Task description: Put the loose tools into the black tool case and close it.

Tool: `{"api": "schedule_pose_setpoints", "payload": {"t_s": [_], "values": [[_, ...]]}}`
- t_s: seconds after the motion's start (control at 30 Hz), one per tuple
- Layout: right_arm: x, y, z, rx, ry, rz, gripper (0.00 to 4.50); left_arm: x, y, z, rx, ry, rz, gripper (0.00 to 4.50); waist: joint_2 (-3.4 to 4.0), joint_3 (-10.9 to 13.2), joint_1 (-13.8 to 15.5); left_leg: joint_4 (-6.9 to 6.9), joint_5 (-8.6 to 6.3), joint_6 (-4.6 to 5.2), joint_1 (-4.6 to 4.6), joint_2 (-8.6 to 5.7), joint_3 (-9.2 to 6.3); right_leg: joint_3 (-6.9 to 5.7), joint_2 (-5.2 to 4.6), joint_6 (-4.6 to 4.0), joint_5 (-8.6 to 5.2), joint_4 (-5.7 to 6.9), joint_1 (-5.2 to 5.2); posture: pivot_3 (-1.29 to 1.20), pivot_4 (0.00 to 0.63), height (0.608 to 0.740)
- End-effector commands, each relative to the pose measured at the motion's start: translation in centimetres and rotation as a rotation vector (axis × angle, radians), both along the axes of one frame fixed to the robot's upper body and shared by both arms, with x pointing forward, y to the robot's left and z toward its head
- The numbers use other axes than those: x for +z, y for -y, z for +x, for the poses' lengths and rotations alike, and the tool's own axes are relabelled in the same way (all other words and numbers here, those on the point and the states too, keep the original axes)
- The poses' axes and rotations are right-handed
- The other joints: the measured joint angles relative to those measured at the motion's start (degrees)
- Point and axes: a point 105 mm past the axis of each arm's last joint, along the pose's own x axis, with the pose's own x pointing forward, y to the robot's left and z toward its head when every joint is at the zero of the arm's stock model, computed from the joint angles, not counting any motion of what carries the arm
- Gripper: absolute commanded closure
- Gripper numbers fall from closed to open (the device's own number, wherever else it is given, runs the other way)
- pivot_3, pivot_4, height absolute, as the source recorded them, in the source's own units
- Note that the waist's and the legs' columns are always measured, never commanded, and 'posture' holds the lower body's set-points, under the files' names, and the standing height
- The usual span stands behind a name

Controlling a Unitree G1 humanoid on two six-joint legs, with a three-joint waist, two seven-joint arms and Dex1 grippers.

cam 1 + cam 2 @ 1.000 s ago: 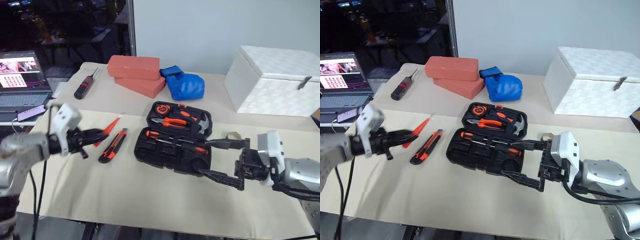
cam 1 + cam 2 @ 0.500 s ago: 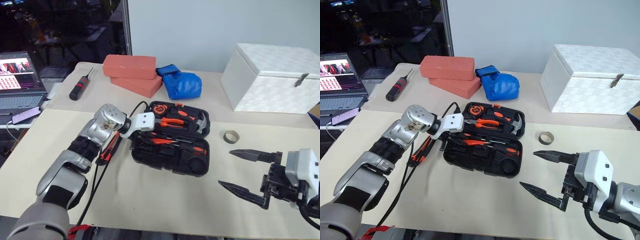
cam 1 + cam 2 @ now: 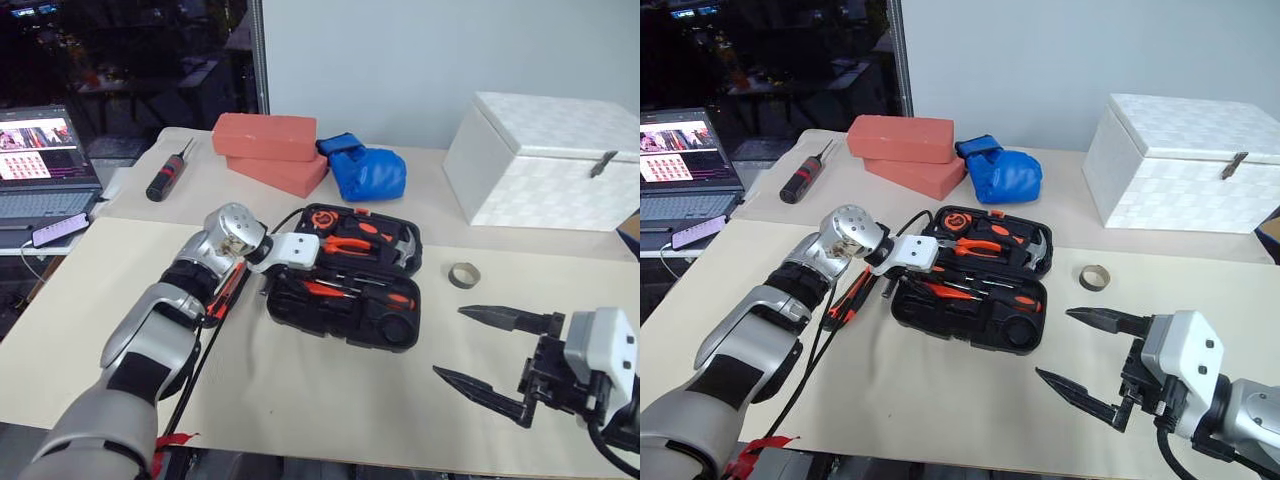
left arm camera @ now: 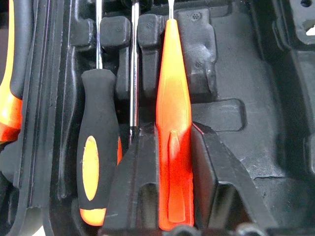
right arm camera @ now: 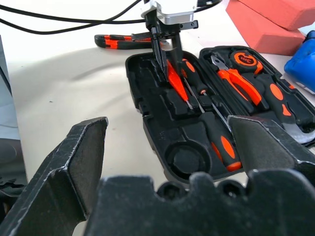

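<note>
The black tool case (image 3: 396, 327) lies open mid-table, with pliers, a tape measure and a hammer in its far half. My left gripper (image 5: 167, 58) points down into the near half, letting go of the slim red screwdriver (image 4: 173, 123), which rests along a moulded slot; its fingers (image 4: 134, 189) are still on both sides of the handle. A black-and-orange screwdriver (image 4: 97, 162) lies in the slot beside it, another (image 5: 224, 147) further along. The orange-black utility knife (image 3: 845, 301) lies on the cloth left of the case, partly hidden by my left forearm. My right gripper (image 3: 450, 343) hovers open and empty, right of the case.
A roll of tape (image 3: 462, 274) lies right of the case. A white box (image 3: 545, 160) stands at the back right. Two red bricks (image 3: 270, 140), a blue bundle (image 3: 368, 172) and a thick black screwdriver (image 3: 165, 178) lie at the back. A laptop (image 3: 40, 160) sits far left.
My left arm swung right from the table's left side, carrying the red screwdriver into the case, then held still. My right gripper drew back from the case's right edge.
</note>
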Motion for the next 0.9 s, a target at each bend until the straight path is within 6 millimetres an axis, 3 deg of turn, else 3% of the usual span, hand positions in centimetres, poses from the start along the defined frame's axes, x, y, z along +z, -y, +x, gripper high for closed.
{"api": "schedule_pose_setpoints", "payload": {"t_s": [0.03,0.13,0.2,0.33,0.4,0.47,0.6,0.7,0.73,0.9], "values": [[0.7,0.0,-0.2,0.001,0.044,0.004,0.0,3.2,-0.7,0.1,0.046,-0.018,-0.087,1.8,0.0,0.0,-0.3,0.0,0.0,0.0,0.0,0.0,0.0,0.0,0.0,0.0,0.0,0.0,0.01,0.0,0.15,0.74],[0.7,0.0,-0.1,0.002,0.045,0.008,0.0,5.4,-1.0,-0.9,0.084,-0.127,-0.21,1.8,0.0,0.0,-0.7,0.0,0.0,0.0,-0.02,0.02,-0.02,0.0,0.02,0.0,0.0,0.03,-0.05,0.0,0.15,0.74],[0.7,-0.1,0.0,0.004,0.047,0.015,0.0,6.6,-0.7,-1.6,0.128,-0.195,-0.333,2.34,0.01,0.0,-0.7,0.0,0.0,0.0,-0.02,0.03,-0.05,-0.01,0.02,0.0,-0.03,0.04,-0.05,0.0,0.15,0.74],[0.7,-0.2,0.3,0.007,0.05,0.023,0.0,5.7,-0.2,-2.2,0.227,-0.197,-0.445,3.69,0.09,0.0,-0.6,0.0,-0.02,0.03,0.02,0.02,-0.06,-0.02,-0.02,0.07,-0.08,0.04,0.01,0.0,0.15,0.74],[0.8,-0.3,0.6,0.006,0.054,0.028,0.0,4.6,0.7,-1.9,0.322,-0.181,-0.532,4.45,0.09,0.0,-0.5,0.0,-0.02,0.03,0.04,0.01,-0.07,-0.02,-0.01,0.08,-0.08,0.06,0.03,0.0,0.15,0.74],[0.8,-0.3,0.7,0.003,0.057,0.025,0.0,2.5,0.8,-1.5,0.41,-0.15,-0.541,4.48,0.06,0.0,-0.2,0.02,-0.01,0.03,0.08,0.0,-0.09,-0.02,-0.01,0.09,-0.07,0.12,0.08,0.0,0.15,0.74],[0.5,-0.2,1.0,-0.017,0.037,0.013,0.0,-3.3,-0.2,-1.3,0.58,-0.169,-0.386,4.48,0.06,0.0,-0.3,0.08,-0.01,0.03,0.11,-0.06,-0.15,-0.01,0.0,0.08,-0.07,0.26,0.09,0.0,0.15,0.74],[0.1,0.2,1.3,-0.046,0.017,-0.001,0.0,-5.6,-0.2,-2.1,0.578,-0.188,-0.301,4.48,0.12,-0.1,-0.4,0.07,-0.01,0.03,0.44,-0.07,-0.17,-0.01,0.0,0.02,-0.11,0.29,0.37,0.0,0.15,0.74],[0.1,0.5,1.7,-0.078,0.015,0.006,0.0,-5.2,0.3,-2.3,0.567,-0.191,-0.336,4.48,0.13,-0.2,-0.4,0.08,-0.01,0.02,0.55,-0.09,-0.17,0.0,-0.02,-0.01,-0.13,0.29,0.45,0.0,0.15,0.74],[0.6,2.7,4.6,-0.323,0.089,-0.016,0.0,1.0,1.8,-3.4,0.458,-0.167,-0.666,4.48,0.13,-0.2,-0.8,0.07,-0.04,-0.02,0.66,-0.1,-0.11,0.03,-0.12,-0.12,-0.1,0.29,0.4,0.0,0.15,0.74]]}}
